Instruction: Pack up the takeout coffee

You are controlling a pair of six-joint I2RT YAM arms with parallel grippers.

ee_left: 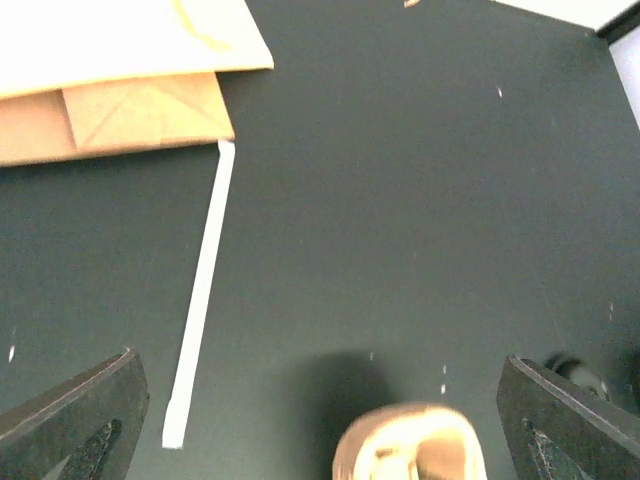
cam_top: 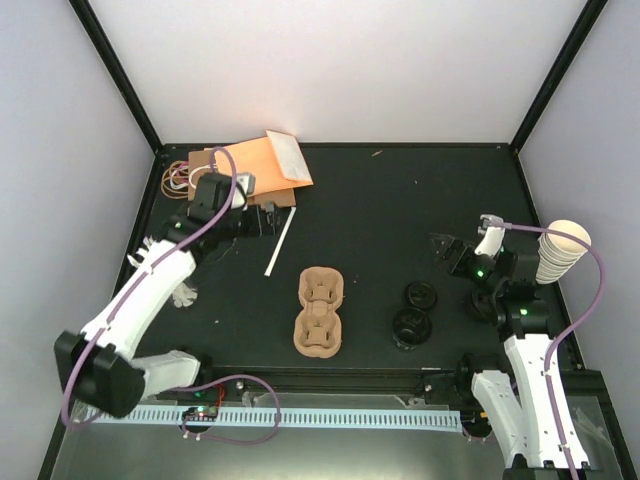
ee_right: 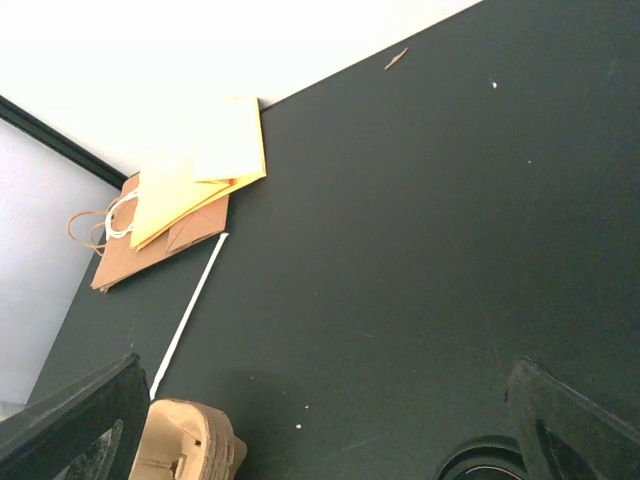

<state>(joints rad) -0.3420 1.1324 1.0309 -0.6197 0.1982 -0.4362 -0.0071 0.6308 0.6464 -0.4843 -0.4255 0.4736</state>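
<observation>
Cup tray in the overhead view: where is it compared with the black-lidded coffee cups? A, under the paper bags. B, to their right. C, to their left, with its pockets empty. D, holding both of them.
C: the cup tray lies left of the coffee cups, apart from them, and none of its pockets holds a cup.

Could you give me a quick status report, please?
Left gripper open, empty; right gripper open, empty. Two coffee cups stand right of the pulp tray, none packed. Nothing between cups and tray.
</observation>
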